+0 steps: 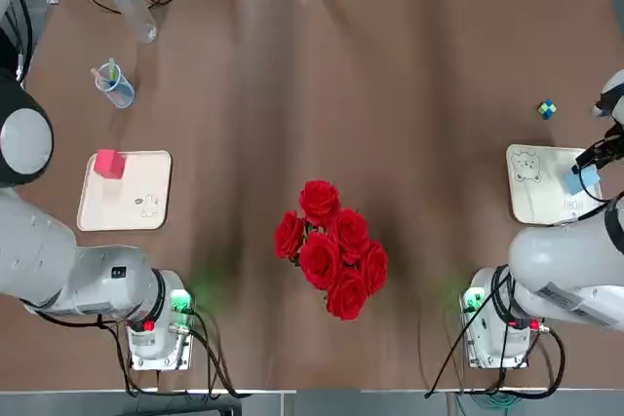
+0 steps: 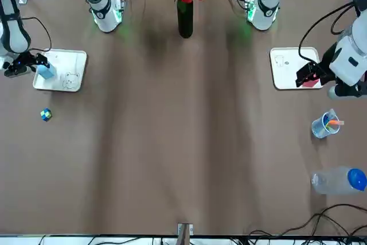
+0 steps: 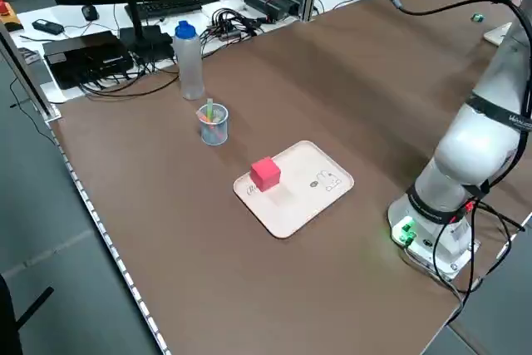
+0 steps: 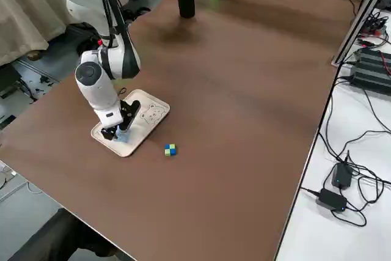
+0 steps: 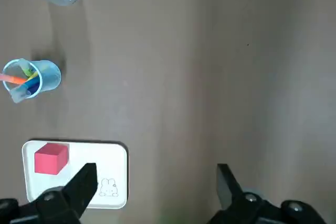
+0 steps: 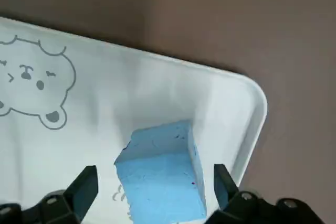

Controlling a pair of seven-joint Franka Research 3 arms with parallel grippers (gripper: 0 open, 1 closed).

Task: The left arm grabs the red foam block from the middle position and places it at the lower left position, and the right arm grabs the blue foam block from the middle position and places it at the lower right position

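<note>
- The brown tabletop (image 1: 390, 94) carries everything; its middle is bare apart from a dark vase of red roses (image 1: 331, 245) near the robot's edge, so neither block sits in the middle position now.
- Cables, a keyboard and power boxes crowd the benches around the tabletop, clear of the work.
- The left tray (image 1: 127, 190) lies at the lower left, and the red foam block (image 1: 109, 163) rests in its far corner, touching nothing else. That half looks done.
- The right tray (image 1: 538, 182), printed with a bear, lies at the lower right and bears the blue foam block (image 6: 160, 174) near its edge.
- The left tool (image 5: 155, 174) hangs high above the tabletop, fingers spread and empty, likely lifted away so the placed block is not disturbed.
- The right tool (image 6: 155, 179) sits low over its tray, fingers spread to either side of the blue block with a visible gap, so it seems to be letting go.
- A clear bottle (image 3: 189, 60) and a small cup of pens (image 1: 114, 85) stand beyond the left tray.
- A tiny blue-and-green cube (image 1: 547, 109) lies just beyond the right tray.
</note>
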